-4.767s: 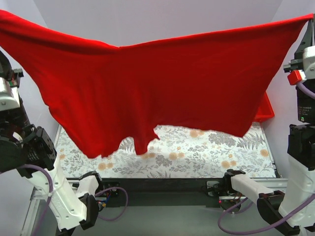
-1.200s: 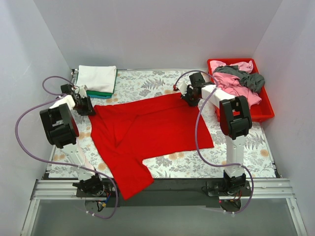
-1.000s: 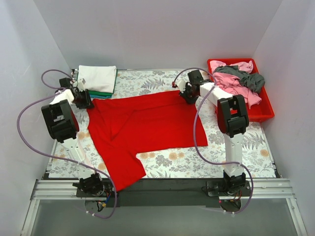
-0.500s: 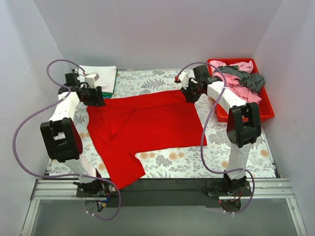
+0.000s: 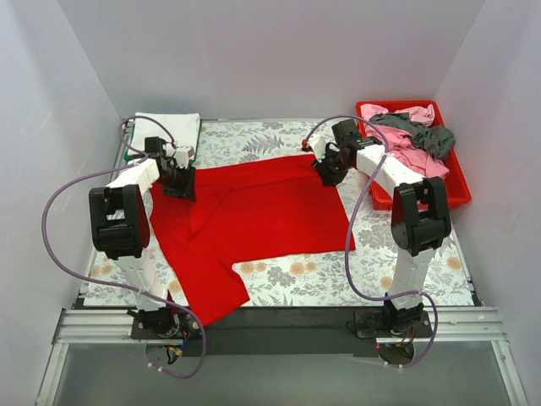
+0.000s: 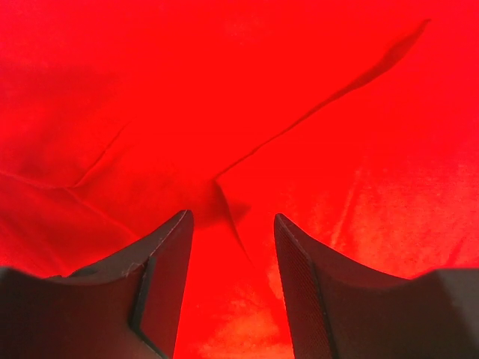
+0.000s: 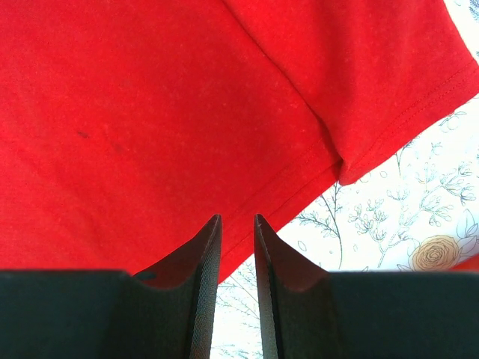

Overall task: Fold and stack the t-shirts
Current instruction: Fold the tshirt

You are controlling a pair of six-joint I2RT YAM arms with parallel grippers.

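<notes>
The large red t-shirt (image 5: 254, 216) lies spread flat on the floral table, one sleeve reaching the near edge. My left gripper (image 5: 180, 183) hovers over its far left corner, jaws open and empty, with creased red cloth (image 6: 299, 90) below the gripper (image 6: 232, 224). My right gripper (image 5: 325, 172) is over the shirt's far right corner. Its jaws (image 7: 236, 221) stand narrowly apart with nothing between them, above the shirt's hem (image 7: 150, 112). A folded white t-shirt (image 5: 166, 131) sits on a green one (image 5: 198, 137) at the far left. Pink (image 5: 406, 142) and dark grey (image 5: 425, 133) t-shirts lie in the tray.
The rigid red plastic tray (image 5: 452, 196) stands at the far right. Bare floral table (image 5: 406, 271) shows right of and in front of the red shirt, also in the right wrist view (image 7: 389, 217). Grey walls close in three sides.
The red shirt, once held up stretched between both grippers, now lies flat. In the last half second my left gripper moved right, from the white stack onto the shirt's corner.
</notes>
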